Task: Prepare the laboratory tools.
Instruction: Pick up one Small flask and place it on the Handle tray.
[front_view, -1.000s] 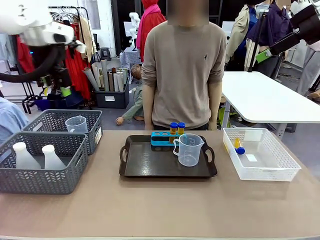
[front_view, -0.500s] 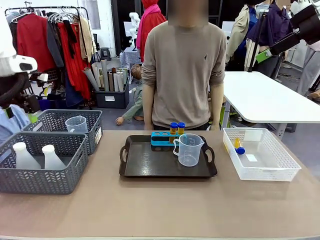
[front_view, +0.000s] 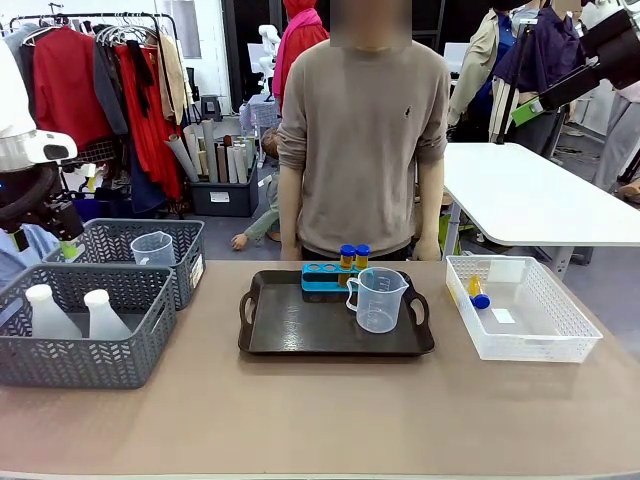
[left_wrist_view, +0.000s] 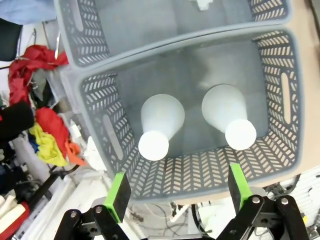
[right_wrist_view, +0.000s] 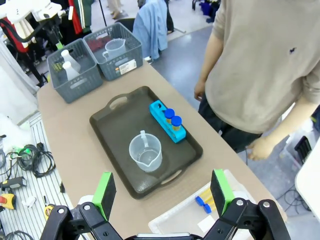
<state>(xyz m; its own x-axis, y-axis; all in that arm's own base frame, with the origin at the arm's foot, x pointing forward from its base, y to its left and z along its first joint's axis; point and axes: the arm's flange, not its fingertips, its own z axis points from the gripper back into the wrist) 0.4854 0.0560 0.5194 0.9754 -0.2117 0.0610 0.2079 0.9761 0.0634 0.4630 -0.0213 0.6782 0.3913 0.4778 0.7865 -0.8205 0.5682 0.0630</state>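
Two translucent white conical flasks (front_view: 47, 312) stand upright side by side in a grey mesh basket (front_view: 80, 362) at the left edge of the tabletop (front_view: 320, 420), near its front corner. The left gripper (left_wrist_view: 178, 192) hangs above them, its green pads (left_wrist_view: 118, 195) spread wide with nothing between them. Just behind that basket, a second grey mesh basket (front_view: 185, 272) holds a clear plastic handled measuring beaker (front_view: 153, 248).

A dark rectangular tray with two handles (front_view: 300, 325) sits at the middle of the tabletop, toward its far edge. A second clear measuring beaker (front_view: 378, 298) stands upright right of the tray's middle. A blue four-hole rack (front_view: 320, 278) lies along the tray's far edge, with two small amber blue-capped tubes (front_view: 354, 256) upright in its right-hand holes.

Near the tabletop's right edge, loose amber tubes with blue caps (front_view: 478, 293) lie on their sides in the far left corner of a white mesh basket (front_view: 520, 350). The right gripper (right_wrist_view: 163, 192) hangs high over the table, its fingers likewise wide apart and empty.

A person in a beige sweater (front_view: 365, 140) stands at the tabletop's far edge, arms down, one hand (front_view: 428, 248) hanging just beyond the tray.
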